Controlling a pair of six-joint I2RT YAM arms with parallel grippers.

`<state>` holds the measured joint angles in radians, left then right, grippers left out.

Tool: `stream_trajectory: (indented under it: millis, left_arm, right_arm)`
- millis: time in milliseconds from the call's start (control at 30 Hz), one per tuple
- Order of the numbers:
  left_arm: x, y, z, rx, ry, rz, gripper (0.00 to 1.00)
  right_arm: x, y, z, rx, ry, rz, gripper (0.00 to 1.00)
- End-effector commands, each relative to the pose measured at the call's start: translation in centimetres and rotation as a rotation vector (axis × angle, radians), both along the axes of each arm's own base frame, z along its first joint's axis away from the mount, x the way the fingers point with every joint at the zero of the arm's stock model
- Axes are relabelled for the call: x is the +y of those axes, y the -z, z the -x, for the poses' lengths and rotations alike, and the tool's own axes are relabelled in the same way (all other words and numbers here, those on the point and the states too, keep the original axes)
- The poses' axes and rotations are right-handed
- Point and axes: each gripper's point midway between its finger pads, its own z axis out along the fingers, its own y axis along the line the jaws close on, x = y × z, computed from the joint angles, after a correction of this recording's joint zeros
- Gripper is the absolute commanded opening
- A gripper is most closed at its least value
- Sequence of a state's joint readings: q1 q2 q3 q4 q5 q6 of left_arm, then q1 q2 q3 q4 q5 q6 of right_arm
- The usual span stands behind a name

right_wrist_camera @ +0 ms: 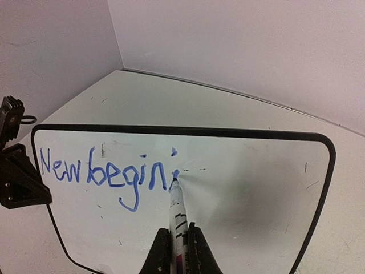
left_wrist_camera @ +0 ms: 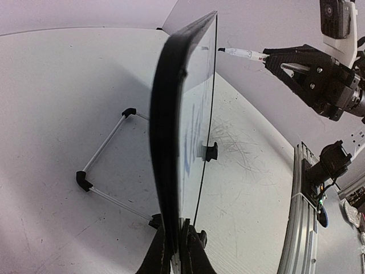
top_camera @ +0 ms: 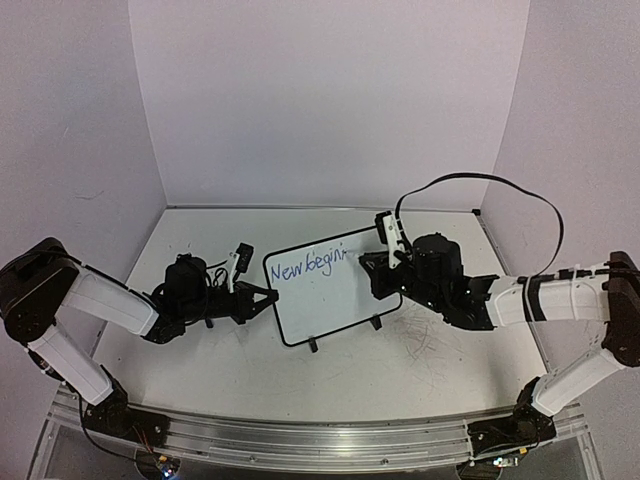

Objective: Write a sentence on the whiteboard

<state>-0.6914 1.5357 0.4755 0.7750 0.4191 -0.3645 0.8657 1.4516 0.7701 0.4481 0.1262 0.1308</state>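
Right gripper point(right_wrist_camera: 178, 242) is sitting nearest you in its wrist view, its jaws pressing together on the marker point(right_wrist_camera: 177, 214). The marker's long axis is pointing straight ahead into the face of the whiteboard point(right_wrist_camera: 256, 188).

The tip is appearing to touch the board just under a small blue dot, at the end of the sentence point(right_wrist_camera: 105, 171). That sentence is reading "New begin" plus 1 short stroke at the tip. The line is dipping slightly toward the right of that view, and the bare white stretch is lying to the right of the tip. So you are likely needing a sideways slide along that line, tip kept on the surface.

Beyond the writing, the left gripper point(left_wrist_camera: 174, 251) is clamping the board's left edge, 2 fingers pinching the black frame and holding it upright on the table point(top_camera: 420, 360). Your right arm is doing the writing, while the left is only steadying.
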Motion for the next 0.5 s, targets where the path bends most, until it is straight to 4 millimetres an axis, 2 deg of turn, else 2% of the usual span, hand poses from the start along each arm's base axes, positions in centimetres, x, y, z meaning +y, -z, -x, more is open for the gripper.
stream_trajectory:
  millis: [0,467]
  left_arm:
    - [1.4,2.9,0.4,0.046,-0.030,-0.099,0.00]
    - [1.4,2.8,0.4,0.043,-0.030,-0.100,0.00]
  right_arm:
    - [-0.1,-3.6,-1.1,-0.074,0.029,-0.050,0.00]
    - [0.3,-2.5,-1.9,-0.060,0.044,-0.028,0.00]
